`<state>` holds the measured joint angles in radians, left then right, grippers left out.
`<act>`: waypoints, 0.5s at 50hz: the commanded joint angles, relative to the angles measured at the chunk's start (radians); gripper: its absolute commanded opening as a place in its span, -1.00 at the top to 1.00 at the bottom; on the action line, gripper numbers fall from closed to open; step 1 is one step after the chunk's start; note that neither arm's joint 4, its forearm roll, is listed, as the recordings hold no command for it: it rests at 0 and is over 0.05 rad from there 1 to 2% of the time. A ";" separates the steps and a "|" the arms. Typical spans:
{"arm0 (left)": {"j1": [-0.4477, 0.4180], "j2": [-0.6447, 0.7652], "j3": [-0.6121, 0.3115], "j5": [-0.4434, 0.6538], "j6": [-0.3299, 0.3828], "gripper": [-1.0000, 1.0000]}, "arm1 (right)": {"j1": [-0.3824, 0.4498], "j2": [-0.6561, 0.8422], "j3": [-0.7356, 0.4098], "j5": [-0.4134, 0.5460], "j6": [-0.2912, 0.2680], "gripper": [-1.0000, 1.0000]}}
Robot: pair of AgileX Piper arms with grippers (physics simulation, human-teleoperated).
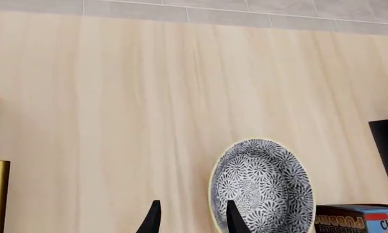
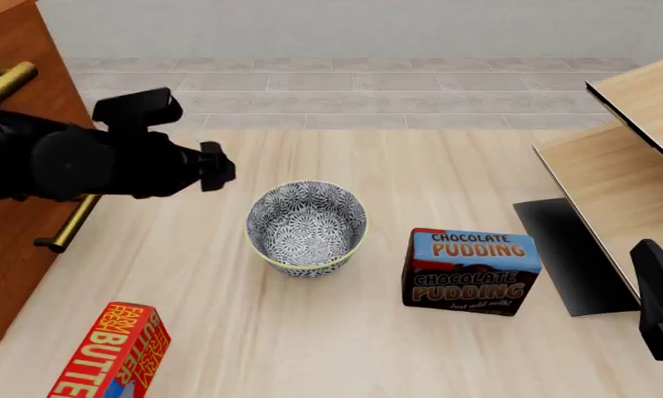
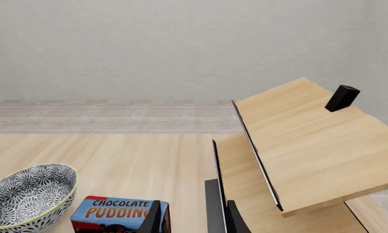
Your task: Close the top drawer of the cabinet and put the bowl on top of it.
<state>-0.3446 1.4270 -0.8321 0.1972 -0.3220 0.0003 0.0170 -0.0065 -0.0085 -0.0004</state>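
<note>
Left gripper (image 1: 190, 221) agape, empty

Counted on the worktop (image 2: 442, 157)

One bowl (image 2: 305, 228) at centre, one pudding box (image 2: 470, 271) right of it, one butter box (image 2: 112, 352) at lower left, one cabinet (image 2: 10, 166) on the left edge, one shelf unit (image 2: 630, 166) on the right, two brass handles (image 2: 5, 83) showing.

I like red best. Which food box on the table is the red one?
The red butter box near the front edge, left of the patterned bowl. The other, the chocolate pudding box, is blue and brown.
</note>
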 commanded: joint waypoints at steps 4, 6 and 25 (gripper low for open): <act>-0.018 0.034 0.004 -0.028 -0.015 -1.00 | 0.000 -0.005 0.002 0.003 0.000 -1.00; -0.018 0.035 0.004 -0.028 -0.016 -1.00 | 0.000 -0.005 0.002 0.003 0.000 -1.00; -0.042 0.068 0.004 -0.054 -0.038 -1.00 | 0.000 -0.005 0.002 0.003 0.000 -1.00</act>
<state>-0.3765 1.4834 -0.8288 0.1541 -0.3492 0.0003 0.0170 -0.0065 -0.0085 -0.0004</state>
